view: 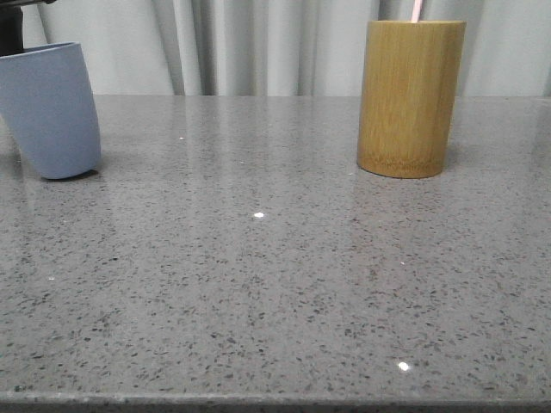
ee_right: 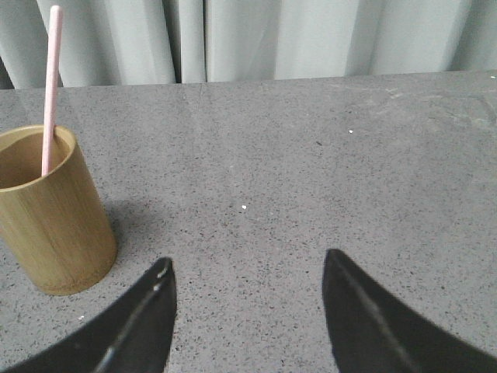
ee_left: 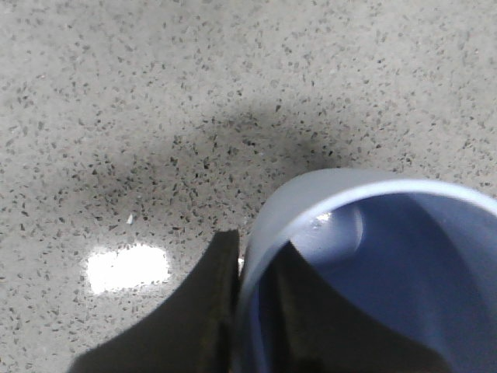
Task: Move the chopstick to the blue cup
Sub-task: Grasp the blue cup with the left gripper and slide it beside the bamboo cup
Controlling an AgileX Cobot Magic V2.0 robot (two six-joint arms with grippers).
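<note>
The chopstick (ee_right: 52,85) stands in the bamboo holder (view: 410,99) at the far right of the speckled grey worktop (view: 275,284). Only its upper end shows: in the front view just a short pink stub (view: 416,10) pokes above the holder's rim before the picture's edge cuts it off, and the part inside the holder is hidden. The right wrist view shows more of it, a thin, straight, pale pink stick leaning against the holder's inner wall.

The blue cup (view: 50,107) sits at the far left of the worktop, well apart from the holder, tilted a little, with its left side cut off by the frame. It is matte grey-blue, smooth, without a handle, and its inside (ee_left: 388,272) looks empty as far as can be seen.

The left tool (ee_left: 252,311) pinches the cup's wall, one dark finger outside the rim and one inside.

The right tool (ee_right: 248,311) is wide open and holds nothing, its two dark fingers spread over bare worktop beside the holder.

A pale curtain (view: 275,43) hangs behind.
</note>
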